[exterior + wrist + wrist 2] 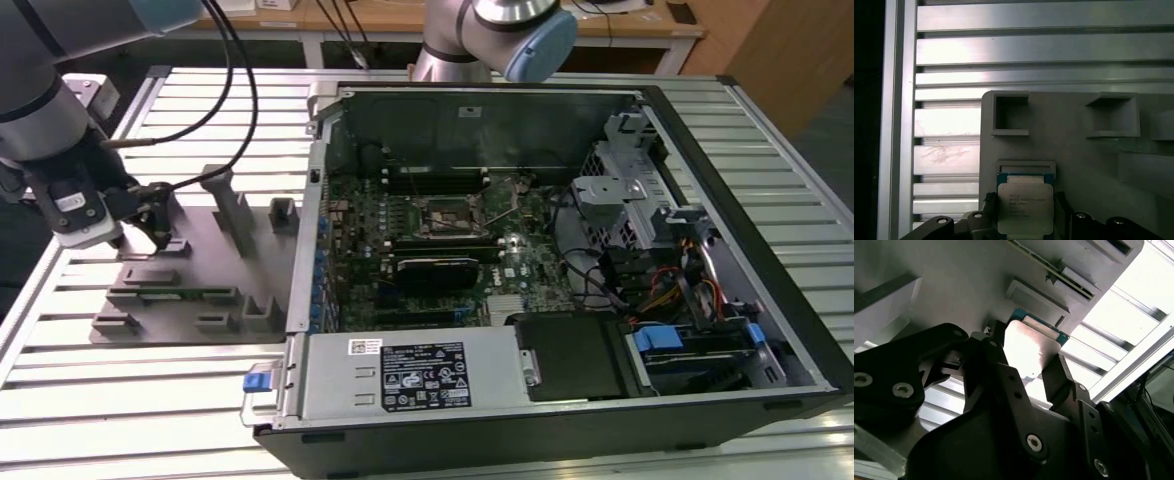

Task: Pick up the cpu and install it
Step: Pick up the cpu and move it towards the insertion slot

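Jaws flank the cpu (1025, 207) at the grey holder tray (1079, 150); whether clenched, I cannot tell; installation not yet done

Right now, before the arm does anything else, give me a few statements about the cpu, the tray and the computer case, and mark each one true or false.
1. The hand hangs over the grey holder tray, to the exterior view's left of the computer case. True.
2. In the first wrist view the cpu shows its silvery metal top. True.
3. The case lies open, with the motherboard and its socket exposed. True.
4. The cpu is seated in the socket. False: it is at the hand, over the tray, apart from the case.
5. The tray rests on a wooden tabletop. False: it sits on a slatted metal table.
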Robot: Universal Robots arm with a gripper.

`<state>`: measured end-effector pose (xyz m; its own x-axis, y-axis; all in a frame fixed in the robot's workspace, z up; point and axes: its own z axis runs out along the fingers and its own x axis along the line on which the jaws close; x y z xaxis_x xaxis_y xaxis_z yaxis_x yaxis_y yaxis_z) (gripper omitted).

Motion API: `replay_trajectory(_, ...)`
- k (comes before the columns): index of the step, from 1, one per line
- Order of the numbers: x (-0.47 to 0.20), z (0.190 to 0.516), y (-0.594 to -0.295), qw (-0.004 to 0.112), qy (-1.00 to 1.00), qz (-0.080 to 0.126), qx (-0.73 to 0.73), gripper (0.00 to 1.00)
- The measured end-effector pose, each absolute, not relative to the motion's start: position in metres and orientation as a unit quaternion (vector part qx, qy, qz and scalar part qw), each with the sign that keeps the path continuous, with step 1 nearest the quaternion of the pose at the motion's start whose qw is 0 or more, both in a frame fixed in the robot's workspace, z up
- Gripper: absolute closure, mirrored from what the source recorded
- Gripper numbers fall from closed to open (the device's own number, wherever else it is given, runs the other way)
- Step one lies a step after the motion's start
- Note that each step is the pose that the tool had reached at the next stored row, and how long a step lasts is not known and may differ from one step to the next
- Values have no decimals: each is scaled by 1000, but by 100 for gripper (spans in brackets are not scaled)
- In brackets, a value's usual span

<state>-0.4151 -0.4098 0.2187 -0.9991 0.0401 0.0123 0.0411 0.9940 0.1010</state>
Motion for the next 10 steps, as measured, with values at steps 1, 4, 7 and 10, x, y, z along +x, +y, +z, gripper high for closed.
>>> replay_trajectory(1,-415,220,-410,5,-998,-51,-20,46)
replay_trajectory(4,-415,224,-410,5,-998,-51,-20,46)
replay_trajectory(7,-415,227,-410,5,-998,-52,-20,46)
replay_trajectory(10,-415,231,-410,5,-998,-52,-20,46)
